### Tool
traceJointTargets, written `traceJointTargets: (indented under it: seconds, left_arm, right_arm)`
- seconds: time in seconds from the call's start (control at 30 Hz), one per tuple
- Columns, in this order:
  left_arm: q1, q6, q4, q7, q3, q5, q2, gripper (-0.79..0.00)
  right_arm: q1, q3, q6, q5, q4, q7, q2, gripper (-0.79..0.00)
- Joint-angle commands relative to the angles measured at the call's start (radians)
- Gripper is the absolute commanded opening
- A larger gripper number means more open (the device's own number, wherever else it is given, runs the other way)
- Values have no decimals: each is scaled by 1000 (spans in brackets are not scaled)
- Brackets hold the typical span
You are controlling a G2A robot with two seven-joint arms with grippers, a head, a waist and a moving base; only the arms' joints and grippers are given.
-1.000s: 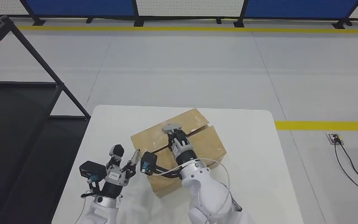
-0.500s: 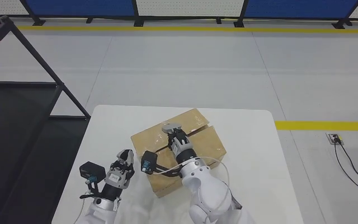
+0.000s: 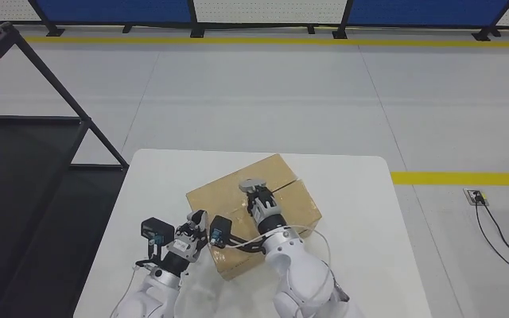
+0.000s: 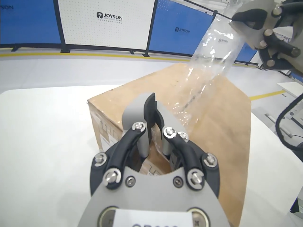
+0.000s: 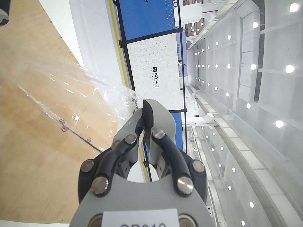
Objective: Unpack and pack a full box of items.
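The left gripper (image 3: 200, 221) has moved off the open table on the left of the cardboard box (image 3: 278, 171). It has crossed to the box's near left corner and now sits just beside the side wall. Its fingers, spread wide a second ago, have come together. The right gripper (image 3: 254, 188), pinching a strip of clear tape (image 4: 213, 53), has shifted slightly to the robot's right over the box top.
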Motion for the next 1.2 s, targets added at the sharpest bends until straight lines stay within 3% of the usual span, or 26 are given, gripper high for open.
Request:
traceJointTargets:
  seconds: [0.0,0.37,1.17]
  left_arm:
    - [-5,4,6,-3,1,-1,0,-785]
    - [-10,-1,12,-5,2,-5,0,-785]
    - [9,-11,-5,6,-10,-7,4,-785]
  right_arm:
    - [-6,0,-20,-25,-2,-6,3,-785]
    - [12,-6,-92,-97,44,-20,7,-785]
    - [51,49,-143,-85,140,-41,8,-785]
